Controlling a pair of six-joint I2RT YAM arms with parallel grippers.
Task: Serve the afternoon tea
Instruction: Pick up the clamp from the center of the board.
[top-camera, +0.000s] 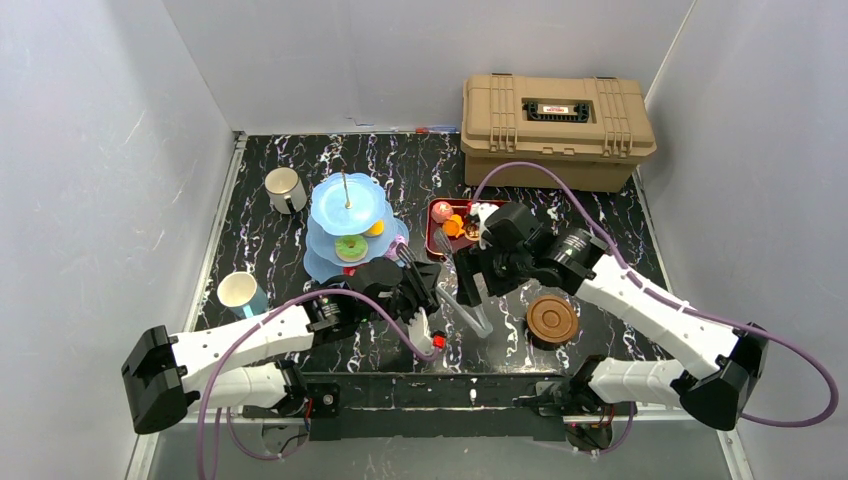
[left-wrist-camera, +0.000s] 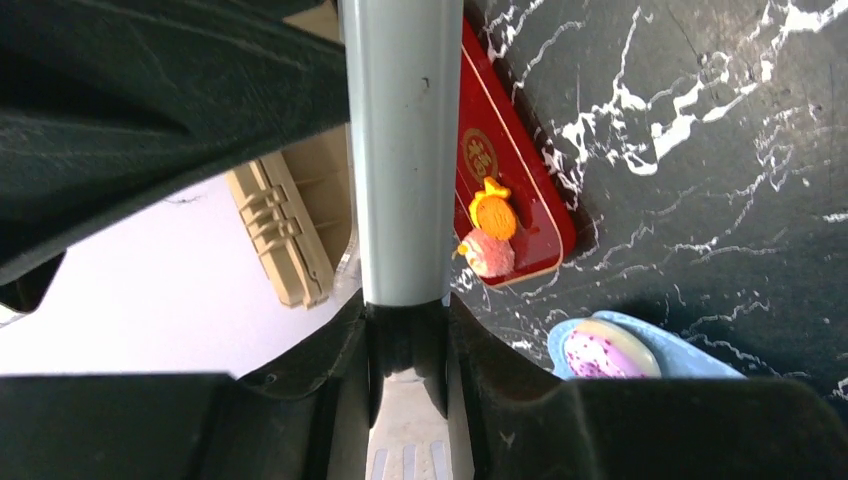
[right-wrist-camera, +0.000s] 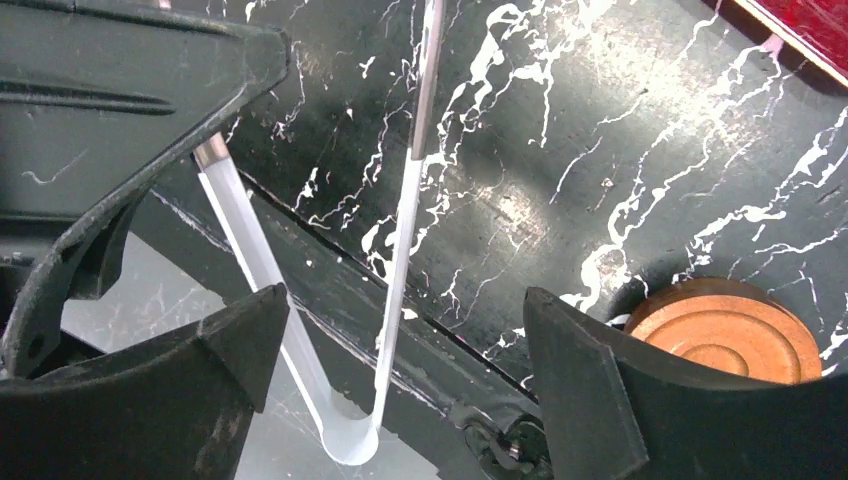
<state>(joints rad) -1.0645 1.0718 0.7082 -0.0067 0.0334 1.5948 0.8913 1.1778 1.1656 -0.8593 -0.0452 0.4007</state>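
Right now I'm handing over the tongs (left-wrist-camera: 400, 150): the left gripper (left-wrist-camera: 405, 320) clamps them, the right gripper (right-wrist-camera: 400, 315) gapes wide. Cakes (top-camera: 452, 224) wait on the red tray (left-wrist-camera: 500, 140) beside the stand (top-camera: 335, 205); next I'd pinch one.

We see bright, even light from overhead. The desk (top-camera: 265, 250) carries a soft white glare in the right wrist view, and the tongs (left-wrist-camera: 400, 150) shine pale. The left end effector (left-wrist-camera: 405, 322) looms dark and blurred close up. A shadow hugs the saucer (right-wrist-camera: 725, 335).
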